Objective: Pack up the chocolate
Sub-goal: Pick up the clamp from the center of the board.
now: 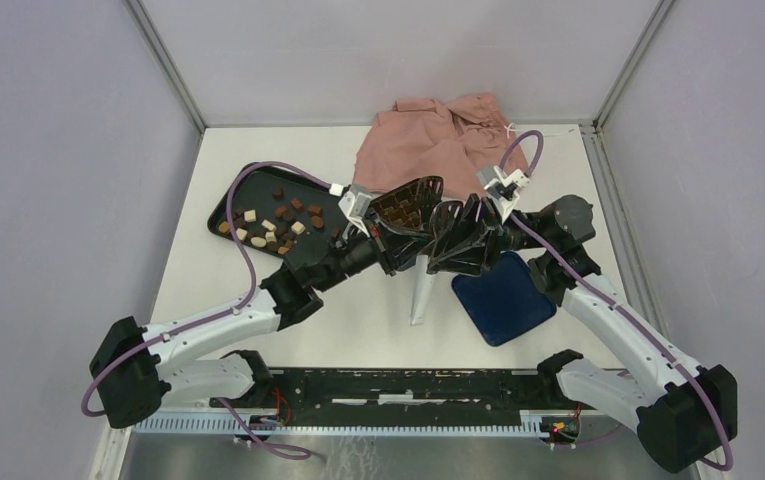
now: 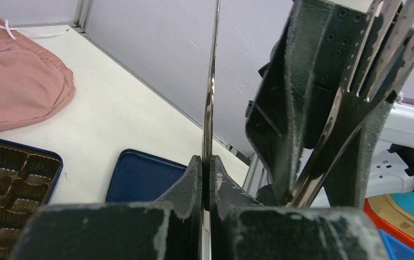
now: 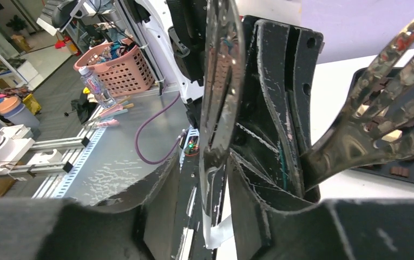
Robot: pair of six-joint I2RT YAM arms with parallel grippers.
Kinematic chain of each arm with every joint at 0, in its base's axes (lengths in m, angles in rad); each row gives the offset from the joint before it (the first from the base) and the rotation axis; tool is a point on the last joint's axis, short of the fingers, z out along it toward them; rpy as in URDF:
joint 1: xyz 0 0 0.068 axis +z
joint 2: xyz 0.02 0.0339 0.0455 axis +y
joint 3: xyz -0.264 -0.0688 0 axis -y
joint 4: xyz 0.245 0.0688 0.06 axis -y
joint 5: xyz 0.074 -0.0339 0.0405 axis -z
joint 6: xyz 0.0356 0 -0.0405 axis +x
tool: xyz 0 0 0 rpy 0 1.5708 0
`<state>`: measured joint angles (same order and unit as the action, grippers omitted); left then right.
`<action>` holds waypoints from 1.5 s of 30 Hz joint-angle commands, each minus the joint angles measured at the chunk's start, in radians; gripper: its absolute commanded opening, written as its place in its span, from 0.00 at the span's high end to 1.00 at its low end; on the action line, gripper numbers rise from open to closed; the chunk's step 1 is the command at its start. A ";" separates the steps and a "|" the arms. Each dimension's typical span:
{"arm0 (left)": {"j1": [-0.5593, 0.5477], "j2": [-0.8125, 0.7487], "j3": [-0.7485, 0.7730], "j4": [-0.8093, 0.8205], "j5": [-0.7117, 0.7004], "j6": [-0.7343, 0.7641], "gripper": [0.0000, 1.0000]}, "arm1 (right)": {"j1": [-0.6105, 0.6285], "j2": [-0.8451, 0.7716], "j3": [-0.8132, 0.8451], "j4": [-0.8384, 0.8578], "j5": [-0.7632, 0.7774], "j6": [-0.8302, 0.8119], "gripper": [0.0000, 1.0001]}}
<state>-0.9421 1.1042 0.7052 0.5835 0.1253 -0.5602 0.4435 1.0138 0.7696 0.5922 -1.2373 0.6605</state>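
Tongs [image 2: 210,97] held between both arms at mid-table; chocolate [image 1: 278,225] on far-left tray.
Near right lay one dark blue lid [image 1: 503,298]. Left gripper [image 2: 205,162] was clamped tight on one thin metal arm of the single pair of tongs. Right gripper [image 3: 211,168] stood narrow around a metal arm; contact could not be told. Just beyond sat one blue box [image 2: 57,172], the visible cells of its brown insert unfilled. Far left, one black tray [image 1: 258,180] carried roughly fifteen pieces: dark, tan, cream. Farthest, one pink cloth [image 1: 438,135]. No legible writing.
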 commanded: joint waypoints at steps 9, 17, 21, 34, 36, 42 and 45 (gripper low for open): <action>0.151 0.044 -0.024 0.204 0.074 -0.123 0.98 | 0.016 -0.002 -0.035 0.262 -0.009 0.193 1.00; 0.246 0.199 -0.003 0.141 0.097 -0.202 0.98 | 0.024 -0.022 -0.027 0.327 -0.029 0.233 1.00; 0.253 0.283 0.061 0.041 0.108 -0.205 0.98 | 0.028 -0.024 0.032 0.056 -0.021 0.014 1.00; 0.298 0.347 0.045 0.080 0.151 -0.248 0.98 | 0.029 -0.024 0.153 -0.333 0.000 -0.282 1.00; 0.299 0.346 0.036 0.135 0.202 -0.265 0.97 | 0.029 -0.018 0.148 -0.315 0.003 -0.269 1.00; 0.299 0.292 -0.022 0.374 0.313 -0.344 0.47 | 0.006 0.018 0.128 -0.195 -0.004 -0.167 1.00; 0.299 0.220 -0.068 0.362 0.303 -0.326 0.39 | -0.020 0.020 0.135 -0.157 -0.015 -0.132 1.00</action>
<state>-0.6685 1.4128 0.6880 0.8871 0.4534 -0.8825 0.4480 1.0412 0.8543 0.2974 -1.1858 0.4370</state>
